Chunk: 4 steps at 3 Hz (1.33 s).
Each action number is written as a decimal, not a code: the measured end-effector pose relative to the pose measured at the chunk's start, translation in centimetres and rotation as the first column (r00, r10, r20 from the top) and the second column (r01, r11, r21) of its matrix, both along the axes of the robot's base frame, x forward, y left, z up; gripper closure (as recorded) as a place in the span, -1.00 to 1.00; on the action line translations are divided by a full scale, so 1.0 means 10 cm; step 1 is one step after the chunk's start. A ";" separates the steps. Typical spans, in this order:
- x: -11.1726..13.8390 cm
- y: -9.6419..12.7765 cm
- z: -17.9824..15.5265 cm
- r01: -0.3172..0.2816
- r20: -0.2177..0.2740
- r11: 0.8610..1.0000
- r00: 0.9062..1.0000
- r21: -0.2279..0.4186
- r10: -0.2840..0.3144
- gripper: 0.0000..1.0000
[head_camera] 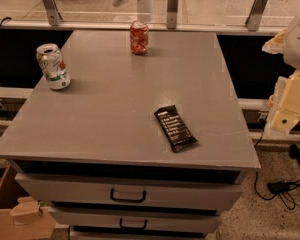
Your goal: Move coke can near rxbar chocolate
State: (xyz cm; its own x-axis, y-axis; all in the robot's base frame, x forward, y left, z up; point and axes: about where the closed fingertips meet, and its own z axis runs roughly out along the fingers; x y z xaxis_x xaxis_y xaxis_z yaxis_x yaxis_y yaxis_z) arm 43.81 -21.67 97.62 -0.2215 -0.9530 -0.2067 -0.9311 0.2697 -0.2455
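Observation:
The coke can (139, 37), red with white markings and a silver top, stands upright near the far edge of the grey cabinet top (120, 109). The rxbar chocolate (175, 128), a flat black wrapper with small white lettering, lies near the front right of the top. The two are far apart. My gripper (289, 106), cream-coloured, hangs at the right edge of the view, off the side of the cabinet, higher than the bar and well away from the can. It holds nothing that I can see.
A white and green can (53, 66) stands upright at the left edge of the top. Drawers with black handles (127, 196) sit below the front edge. A cardboard box (17, 214) is on the floor at the left; cables (285, 189) lie at the right.

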 end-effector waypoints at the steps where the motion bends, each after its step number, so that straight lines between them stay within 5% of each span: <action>1: 0.00 0.00 0.00 0.000 0.000 1.000 1.000 0.000 0.000 -1.00; 2: 0.19 0.09 -0.04 -0.017 0.015 0.999 1.000 0.048 0.016 -1.00; 3: 0.75 0.31 -0.10 -0.054 0.072 0.990 0.996 0.130 0.045 -1.00; 4: 1.54 0.71 -0.03 -0.107 0.198 0.964 0.978 0.244 0.059 -1.00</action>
